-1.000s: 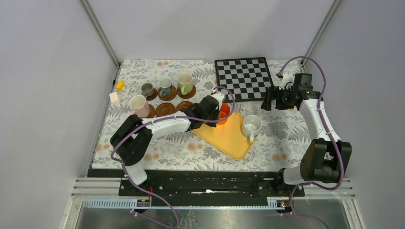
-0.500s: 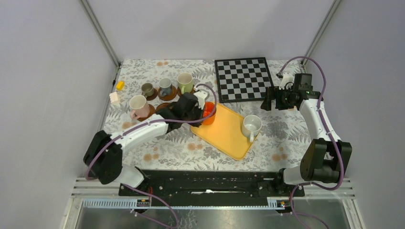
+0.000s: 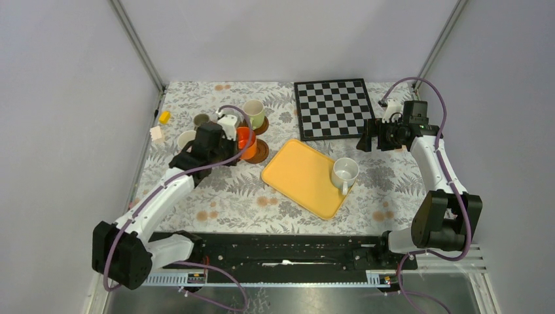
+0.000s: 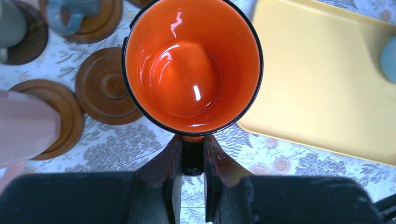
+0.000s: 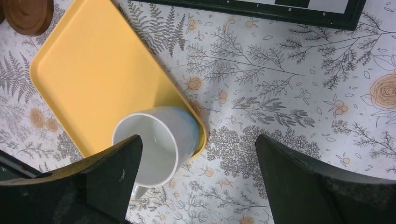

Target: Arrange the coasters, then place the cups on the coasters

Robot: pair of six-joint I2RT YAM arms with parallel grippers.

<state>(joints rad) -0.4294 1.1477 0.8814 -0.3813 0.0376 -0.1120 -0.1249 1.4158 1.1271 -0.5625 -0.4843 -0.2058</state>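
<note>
The left jaws are pinched shut on the handle of the orange-red cup [image 4: 191, 65], which sits upright just past their tips, held clear above the tabletop [image 4: 116, 140]. Just beside it in the left wrist view lies an empty coaster [image 4: 105, 86]. The right jaws stand wide apart, high over the table, to the right of the white cup [image 5: 152, 144]. That cup shows between them, untouched, standing at a corner of the yellow tray [image 5: 93, 70].

There are six cups: orange-red, white, the pale green cup [image 3: 253, 112], the pinkish cup [image 4: 25, 126], the blue-grey cup [image 4: 74, 7] and the grey-brown cup [image 3: 201, 120]. The last four each stand on a coaster. There are six coasters as well: four under cups and two bare, with the second bare coaster [image 3: 261, 152] near the tray's corner. There is one tray and one chessboard [image 3: 334, 106].
</note>
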